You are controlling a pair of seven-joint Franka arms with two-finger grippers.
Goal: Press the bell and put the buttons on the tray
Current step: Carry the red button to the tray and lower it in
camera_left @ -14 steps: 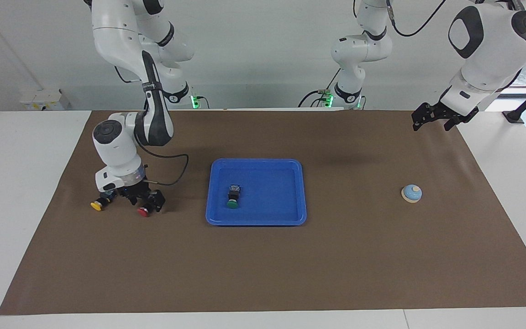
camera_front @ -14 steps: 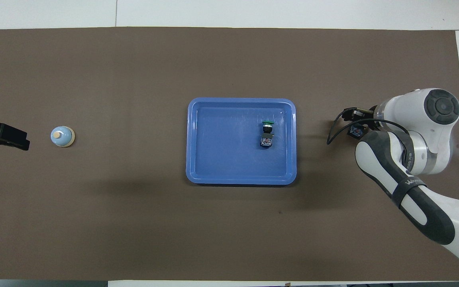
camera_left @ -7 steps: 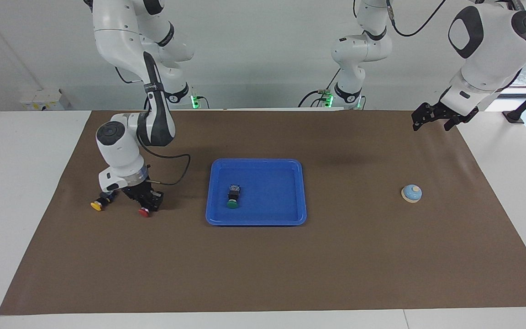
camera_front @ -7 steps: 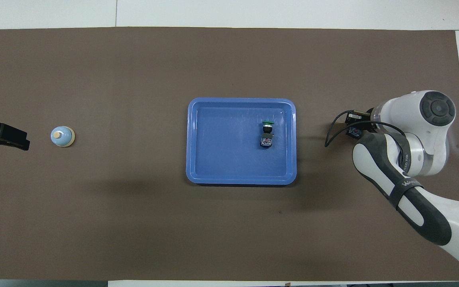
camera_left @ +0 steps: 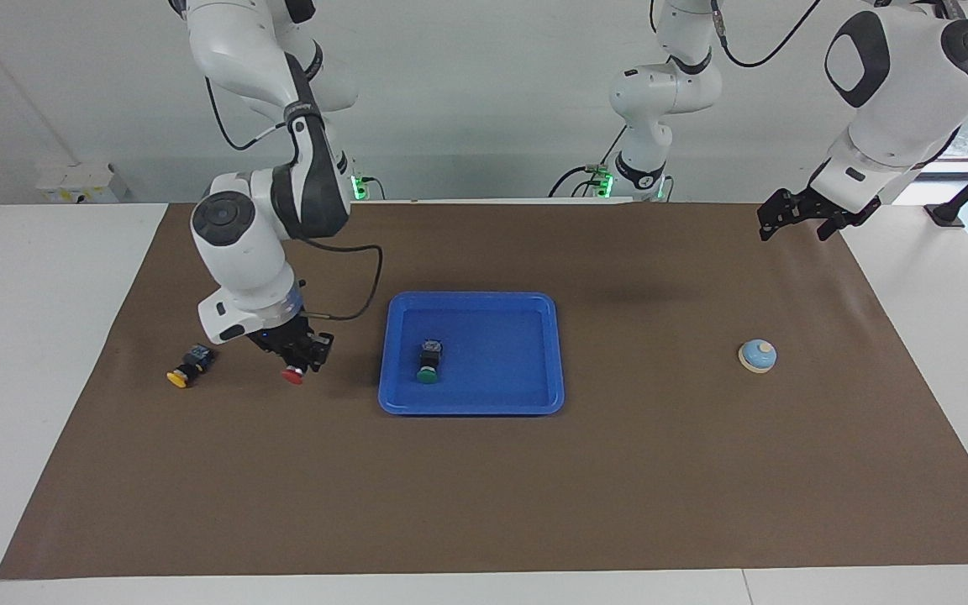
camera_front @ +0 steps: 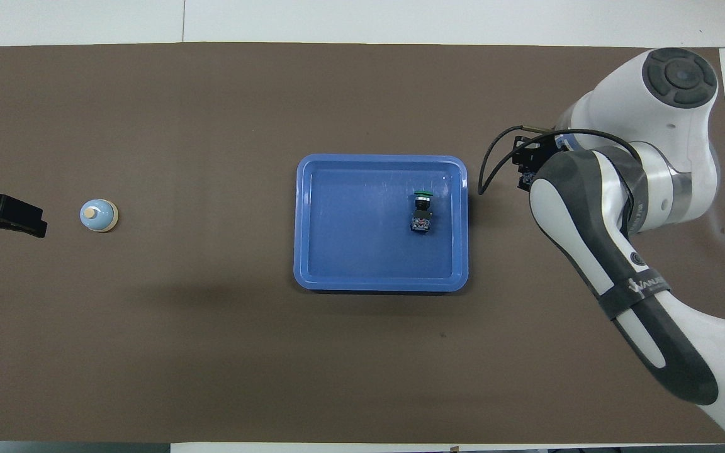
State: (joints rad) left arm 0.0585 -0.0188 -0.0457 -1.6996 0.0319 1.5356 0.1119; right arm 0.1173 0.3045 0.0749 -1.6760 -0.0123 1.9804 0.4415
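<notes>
- Since the earlier frames: right tool (camera_left: 297,360) has lifted the red button (camera_left: 291,376) off the brown mat (camera_left: 484,487) and carried it toward the tray (camera_left: 471,405); yellow button (camera_left: 186,370), green button (camera_left: 428,363), bell (camera_left: 757,355) and left tool (camera_left: 795,220) unchanged.
- Facing view: right tool pinches the red button by its black body, cap pointing sideways toward the camera; it hangs over bare mat between the yellow button and the tray, apart from both; yellow button lies on its side on the mat toward the right arm's end of the table; green button lies inside the tray, cap pointing away from the robots; bell sits on the mat toward the left arm's end; left arm waits, its tool spread and raised over the mat's corner by its own base.
- Overhead view: right arm's wrist (camera_front: 664,126) covers most of its tool and the yellow button; green button (camera_front: 422,211) in the tray (camera_front: 303,220), in the half toward the right arm; bell (camera_front: 99,215) just beside the left tool (camera_front: 7,217), not touching.
</notes>
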